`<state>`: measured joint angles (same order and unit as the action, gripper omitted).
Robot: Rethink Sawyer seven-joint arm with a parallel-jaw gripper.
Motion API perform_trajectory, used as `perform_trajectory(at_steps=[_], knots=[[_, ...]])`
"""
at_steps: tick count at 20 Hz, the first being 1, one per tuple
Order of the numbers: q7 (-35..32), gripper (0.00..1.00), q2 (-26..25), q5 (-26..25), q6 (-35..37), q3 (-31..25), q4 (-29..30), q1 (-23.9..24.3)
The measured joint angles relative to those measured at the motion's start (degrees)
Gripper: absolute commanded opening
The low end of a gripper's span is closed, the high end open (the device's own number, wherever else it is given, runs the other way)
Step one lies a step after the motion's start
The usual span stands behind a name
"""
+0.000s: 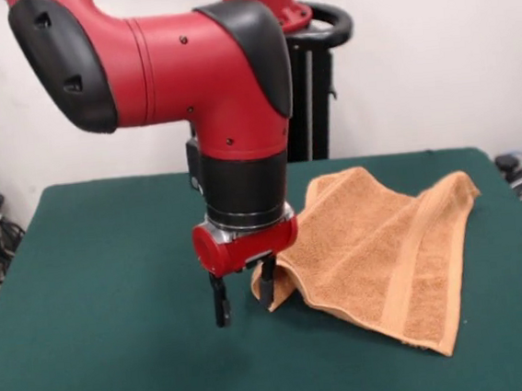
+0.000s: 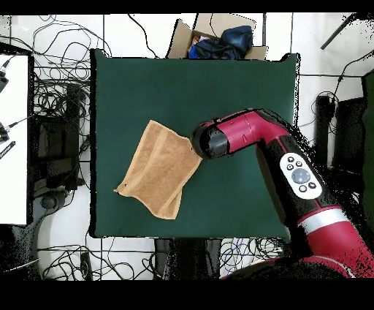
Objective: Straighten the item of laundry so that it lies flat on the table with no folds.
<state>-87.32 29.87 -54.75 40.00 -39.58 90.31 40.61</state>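
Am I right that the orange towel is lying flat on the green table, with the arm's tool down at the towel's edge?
Not quite. The towel isn't flat: in the front view it is rumpled, with raised folds and a corner sticking up. The rest holds: it's on the green table, and the tool is down at its edge.

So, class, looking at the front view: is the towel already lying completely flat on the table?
No: the towel is folded over itself, and its edge by the gripper is raised off the table.
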Motion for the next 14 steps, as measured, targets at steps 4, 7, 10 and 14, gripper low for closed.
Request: perform_trajectory(at_steps=[4,7,10,14], knots=[[0.0,1.0,-1.7,0.3,1.4,0.7,0.0,0.0],[0.0,1.0,-2.7,0.4,2.8,1.1,0.0,0.1],[0.0,1.0,-4.0,0.5,4.1,1.1,0.0,0.3],[0.0,1.0,-5.5,0.5,5.2,1.1,0.0,0.6]])
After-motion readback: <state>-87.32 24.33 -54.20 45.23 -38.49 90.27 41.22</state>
